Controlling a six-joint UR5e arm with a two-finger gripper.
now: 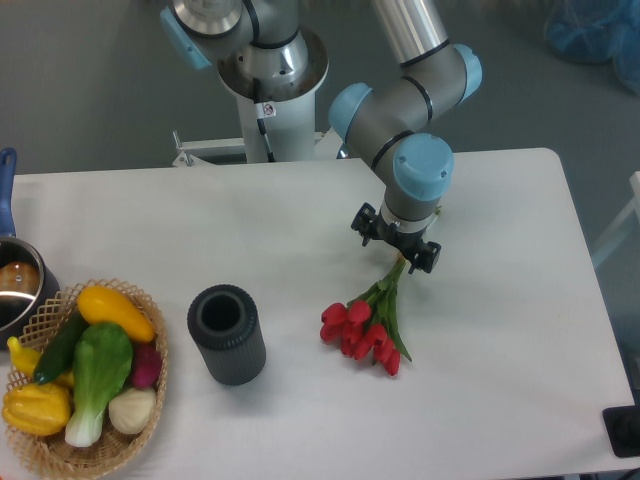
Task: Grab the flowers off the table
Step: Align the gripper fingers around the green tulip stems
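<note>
The flowers (pixel 364 331) are a small bunch of red tulips with green leaves lying on the white table (pixel 500 200), right of centre. Their green stems run up and to the right, and the stem ends disappear under my gripper (pixel 401 260). The gripper points straight down over the stem ends, very low to the table. Its fingers show beside the wrist body from this camera, so I can see that they are wide open over the stems. The tulip heads rest on or just above the tabletop.
A dark ribbed cylinder (pixel 227 334) stands upright left of the flowers. A wicker basket (pixel 60 455) with yellow, green and purple vegetables sits at the front left corner. A pot with a blue handle (pixel 12 280) is at the left edge. The robot base (pixel 270 90) is behind the table.
</note>
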